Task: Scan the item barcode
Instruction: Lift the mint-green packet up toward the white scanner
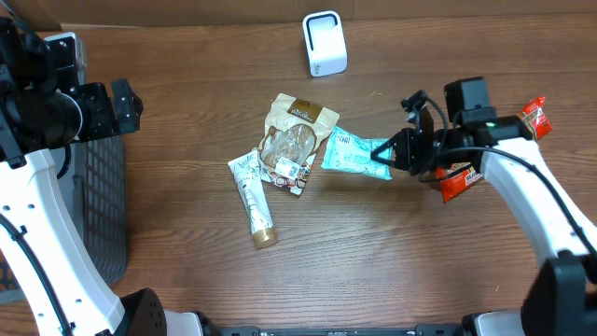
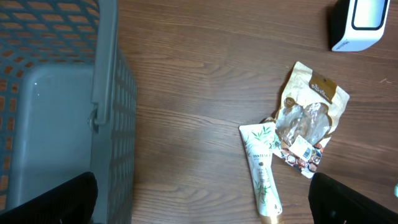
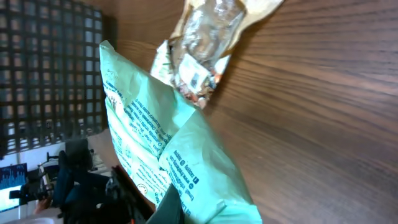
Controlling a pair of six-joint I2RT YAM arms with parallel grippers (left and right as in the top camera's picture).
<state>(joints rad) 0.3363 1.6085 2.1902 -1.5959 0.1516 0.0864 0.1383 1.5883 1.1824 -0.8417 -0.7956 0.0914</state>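
I see the mint-green packet (image 1: 351, 153) near the middle of the table. Its right end is pinched in the right gripper (image 1: 388, 155), whose jaws are clamped together on it. On the right wrist camera the packet (image 3: 163, 148) fills part of the view and runs out from the jaws toward the brown pouch (image 1: 297, 131), which sits just beside its far end. A white tube (image 1: 254, 200) lies left of the pouch. The white scanner (image 1: 325, 43) stands well apart at the table's far edge. Red packets (image 1: 459, 181) lie under my right arm. The left gripper (image 1: 119, 103) hangs over the grey basket (image 1: 97, 205) with its jaws wide apart and nothing in them.
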